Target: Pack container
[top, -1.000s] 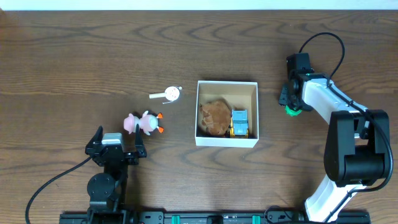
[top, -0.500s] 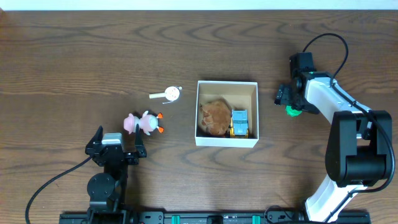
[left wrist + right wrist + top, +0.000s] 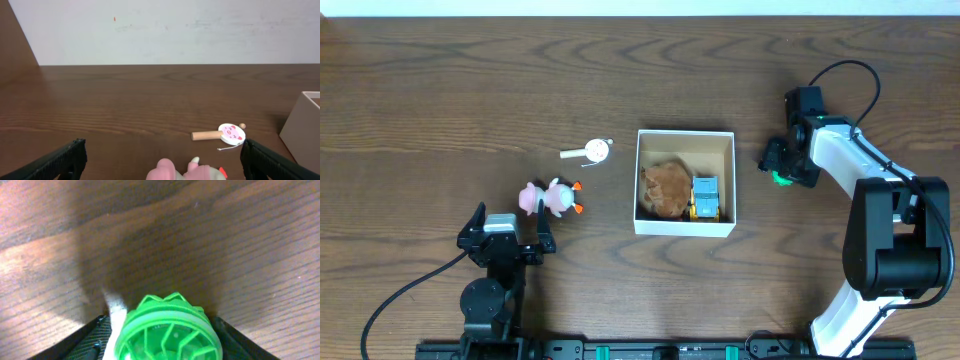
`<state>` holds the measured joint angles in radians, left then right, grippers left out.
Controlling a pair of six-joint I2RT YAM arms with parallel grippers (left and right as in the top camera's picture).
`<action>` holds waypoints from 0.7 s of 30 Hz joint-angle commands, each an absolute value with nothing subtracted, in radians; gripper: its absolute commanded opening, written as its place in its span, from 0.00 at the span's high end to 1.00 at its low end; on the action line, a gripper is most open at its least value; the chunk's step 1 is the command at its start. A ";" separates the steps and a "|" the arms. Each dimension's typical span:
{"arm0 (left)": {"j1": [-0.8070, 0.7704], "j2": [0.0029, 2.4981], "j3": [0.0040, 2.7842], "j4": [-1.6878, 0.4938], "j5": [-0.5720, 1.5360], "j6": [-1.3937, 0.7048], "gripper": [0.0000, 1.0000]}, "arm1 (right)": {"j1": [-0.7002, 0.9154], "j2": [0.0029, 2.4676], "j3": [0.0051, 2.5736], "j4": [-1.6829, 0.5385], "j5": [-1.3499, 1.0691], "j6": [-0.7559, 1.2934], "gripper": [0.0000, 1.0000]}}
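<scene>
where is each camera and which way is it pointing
Overhead: above the table, facing straight down on the container; both arms show, left gripper and right gripper.
Left wrist: low over the table, facing level toward the back wall; its open fingers fill the bottom corners.
Right wrist: facing down at a green toy between its fingers.
Shared: overhead and left wrist both show the pink toy and the drum toy.

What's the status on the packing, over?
Left pincer open, near the pink toy. Right pincer around the green toy, grip unclear. Container holds brown toy, blue truck; nothing blocks the way.
</scene>
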<state>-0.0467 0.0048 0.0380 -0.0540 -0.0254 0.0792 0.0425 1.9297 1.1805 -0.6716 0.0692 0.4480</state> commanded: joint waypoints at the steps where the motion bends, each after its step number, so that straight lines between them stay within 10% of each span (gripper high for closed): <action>1: -0.042 0.004 0.004 -0.069 -0.022 0.086 0.02 | 0.044 1.969 1.154 -0.691 0.071 0.456 0.38; 21: -0.042 0.004 0.004 -0.069 -0.021 0.086 0.02 | 0.130 1.875 1.430 -0.825 0.128 0.352 0.39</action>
<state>-0.0467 0.0048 0.0380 -0.0536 -0.0254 0.0792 0.0906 1.9114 1.3952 -0.8185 0.1070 0.3813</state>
